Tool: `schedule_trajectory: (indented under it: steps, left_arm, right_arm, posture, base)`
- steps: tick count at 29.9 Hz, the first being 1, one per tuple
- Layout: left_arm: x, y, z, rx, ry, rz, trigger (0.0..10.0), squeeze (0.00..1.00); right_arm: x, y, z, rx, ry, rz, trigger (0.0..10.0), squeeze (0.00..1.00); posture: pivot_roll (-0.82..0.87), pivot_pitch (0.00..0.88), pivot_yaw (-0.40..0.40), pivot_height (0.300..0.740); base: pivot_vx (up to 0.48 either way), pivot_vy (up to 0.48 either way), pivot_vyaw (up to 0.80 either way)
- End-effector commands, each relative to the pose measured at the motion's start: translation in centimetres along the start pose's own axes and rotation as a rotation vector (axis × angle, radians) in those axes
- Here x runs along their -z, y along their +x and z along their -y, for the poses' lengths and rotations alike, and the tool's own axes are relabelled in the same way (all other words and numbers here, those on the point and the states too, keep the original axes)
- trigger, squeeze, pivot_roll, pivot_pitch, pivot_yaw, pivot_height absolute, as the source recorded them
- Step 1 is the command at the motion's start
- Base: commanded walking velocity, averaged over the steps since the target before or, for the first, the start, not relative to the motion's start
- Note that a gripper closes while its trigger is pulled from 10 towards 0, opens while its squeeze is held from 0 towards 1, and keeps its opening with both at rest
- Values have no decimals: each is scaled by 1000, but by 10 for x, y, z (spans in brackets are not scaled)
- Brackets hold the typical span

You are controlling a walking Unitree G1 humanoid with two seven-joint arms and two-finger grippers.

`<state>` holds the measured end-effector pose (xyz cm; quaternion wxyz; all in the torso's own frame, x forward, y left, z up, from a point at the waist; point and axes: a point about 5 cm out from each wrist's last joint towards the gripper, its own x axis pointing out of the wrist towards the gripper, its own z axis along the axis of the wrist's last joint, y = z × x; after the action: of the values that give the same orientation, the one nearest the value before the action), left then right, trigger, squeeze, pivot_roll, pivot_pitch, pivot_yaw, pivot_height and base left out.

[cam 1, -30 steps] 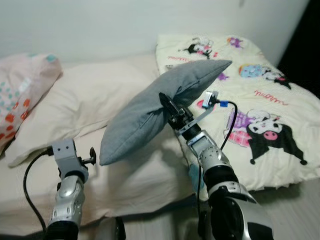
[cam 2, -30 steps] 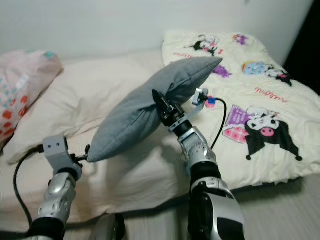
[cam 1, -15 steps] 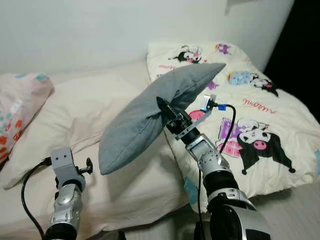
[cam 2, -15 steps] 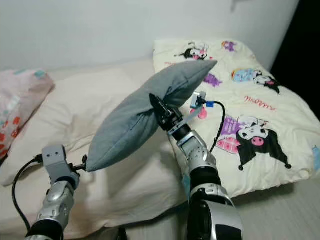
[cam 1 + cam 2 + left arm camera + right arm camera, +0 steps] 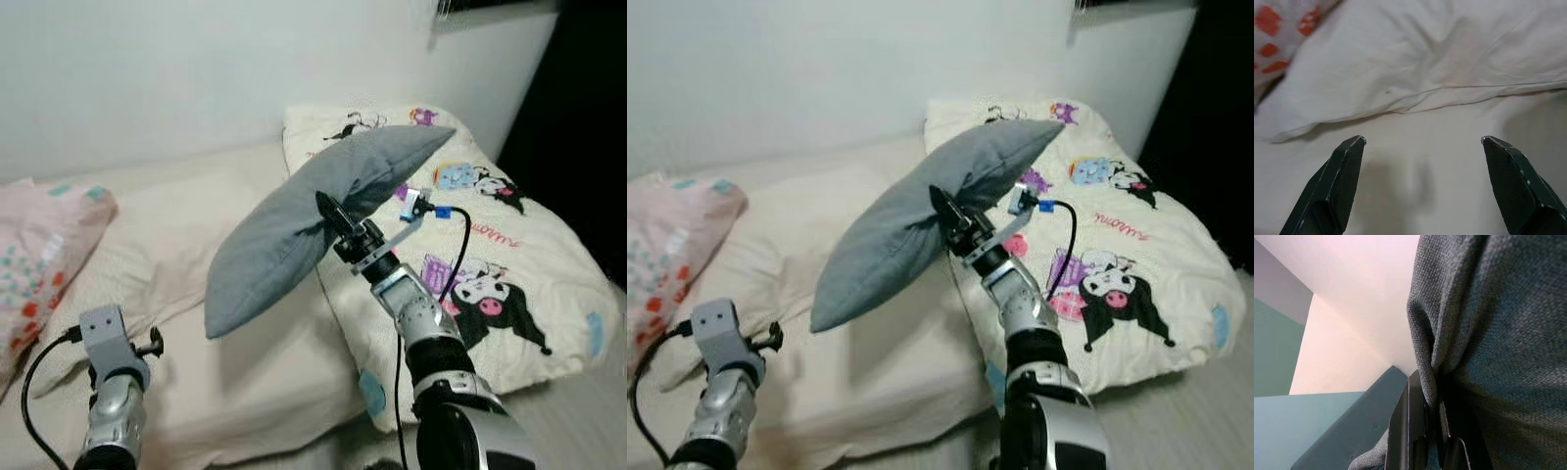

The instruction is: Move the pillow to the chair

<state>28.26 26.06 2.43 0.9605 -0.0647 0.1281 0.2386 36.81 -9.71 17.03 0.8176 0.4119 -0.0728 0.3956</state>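
A grey pillow (image 5: 294,220) hangs tilted in the air above the bed, one corner high toward the wall, the other low. My right gripper (image 5: 331,217) is shut on its edge near the middle; the right wrist view shows the grey fabric (image 5: 1488,333) pinched between the fingers (image 5: 1413,431). My left gripper (image 5: 1422,142) is open and holds nothing, low at the front left over the cream sheet, its arm (image 5: 108,392) raised beside the bed.
A cream pillow (image 5: 147,245) lies on the bed (image 5: 284,382) under the grey one. A cartoon-print quilt (image 5: 490,274) covers the right side. A pink patterned pillow (image 5: 39,274) sits at the left. White wall behind; a dark opening at far right.
The camera has shifted, so the bed sits differently in view. My right gripper has kept hold of the grey pillow and carried it slightly higher. The left gripper has sunk lower in view.
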Motion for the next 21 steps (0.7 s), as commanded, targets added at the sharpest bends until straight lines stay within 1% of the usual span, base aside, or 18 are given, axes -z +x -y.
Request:
schedule_trajectory:
  steps: [1,2,4,5,7,8,9,11,12,13,14,15,17,18,19,20,21]
  left_arm:
    - [10,-4,-8,-23,0,-31,10000,0]
    - [10,-4,-8,-23,0,-31,10000,0]
    - [20,-8,-9,-18,15,-67,10000,0]
    - [20,-8,-9,-18,15,-67,10000,0]
    - [32,-13,-12,-20,28,-108,10000,0]
    - [32,-13,-12,-20,28,-108,10000,0]
    - [39,-16,-15,-26,45,-146,10000,0]
    - [56,-24,-24,-48,84,-229,10000,0]
    - [56,-24,-24,-48,84,-229,10000,0]
    - [63,-28,-29,-62,102,-265,10000,0]
    - [68,-31,-34,-73,108,-289,10000,0]
    - [68,-31,-34,-73,108,-289,10000,0]
    - [80,-40,-42,-89,136,-348,10000,0]
    - [80,-40,-42,-89,136,-348,10000,0]
    - [88,-46,-47,-95,151,-385,10000,0]
    - [88,-46,-47,-95,151,-385,10000,0]
    - [95,-52,-51,-97,169,-418,10000,0]
  right_arm:
    - [0,4,-4,-26,-19,4,0,0]
    - [0,4,-4,-26,-19,4,0,0]
    - [5,-2,4,26,-35,-28,0,0]
    - [5,-2,4,26,-35,-28,0,0]
    - [13,-11,12,78,-49,-71,0,0]
    - [13,-11,12,78,-49,-71,0,0]
    - [21,-18,18,128,-94,-132,0,0]
    - [42,-43,36,275,-229,-319,0,0]
    - [42,-43,36,275,-229,-319,0,0]
    - [50,-58,44,347,-268,-391,0,0]
    - [55,-71,50,405,-285,-435,0,0]
    - [55,-71,50,405,-285,-435,0,0]
    - [63,-101,62,531,-285,-501,0,0]
    - [63,-101,62,531,-285,-501,0,0]
    - [68,-119,67,598,-283,-534,2157,0]
    - [68,-119,67,598,-283,-534,2157,0]
    - [72,-135,71,666,-279,-563,7529,0]
  posture:
    - [81,0,33,684]
    - [81,0,33,684]
    - [82,0,30,694]
    - [82,0,30,694]
    - [85,0,28,703]
    - [85,0,28,703]
    - [87,0,28,708]
    - [92,0,26,718]
    - [92,0,26,718]
    - [94,0,25,723]
    - [94,0,24,728]
    - [94,0,24,728]
    - [100,0,21,738]
    - [100,0,21,738]
    - [97,0,21,738]
    - [97,0,21,738]
    - [96,0,22,738]
  base:
    - [0,0,0]
    - [0,0,0]
    - [0,0,0]
    - [0,0,0]
    - [0,0,0]
    - [0,0,0]
    - [0,0,0]
    - [0,0,0]
    - [0,0,0]
    - [0,0,0]
    - [0,0,0]
    - [0,0,0]
    - [0,0,0]
    - [0,0,0]
    - [0,0,0]
    - [0,0,0]
    - [0,0,0]
